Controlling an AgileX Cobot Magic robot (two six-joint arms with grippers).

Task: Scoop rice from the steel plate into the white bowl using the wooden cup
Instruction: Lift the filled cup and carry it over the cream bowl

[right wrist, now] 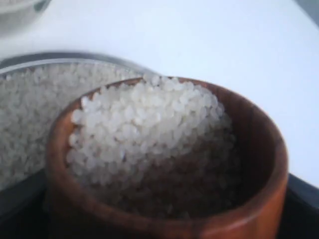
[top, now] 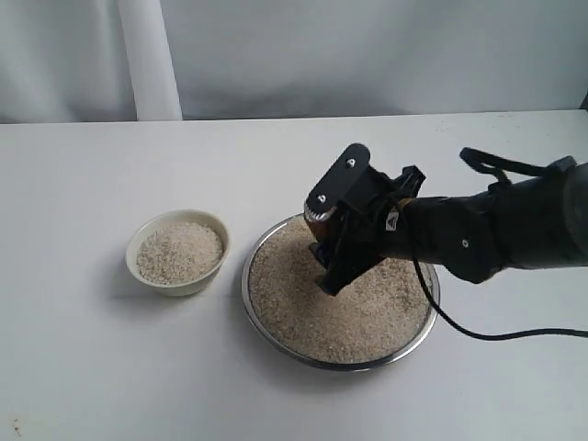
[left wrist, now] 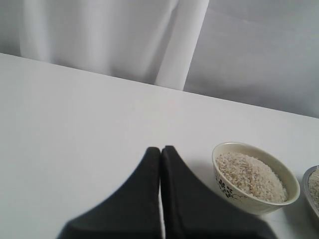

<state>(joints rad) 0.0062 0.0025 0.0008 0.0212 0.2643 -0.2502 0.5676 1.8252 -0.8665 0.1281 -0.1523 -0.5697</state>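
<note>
On the bench (top: 92,367), the white bowl (top: 179,287) stands to the left, and the steel plate (top: 349,364) stands near it to the right, apart from it and slightly nearer. Rice (top: 358,312) lies in both vessels. More fills the wooden cup (top: 319,213), held between the jaws of the right gripper (top: 323,241) over the plate's far left portion, with the arm entering from the right.

The white table (top: 92,367) carries a bowl (top: 179,287) at left and a plate (top: 338,365) just beside it to the right, not touching. A black cable (top: 496,335) hangs from the right arm, passing over the plate and off to the right.
</note>
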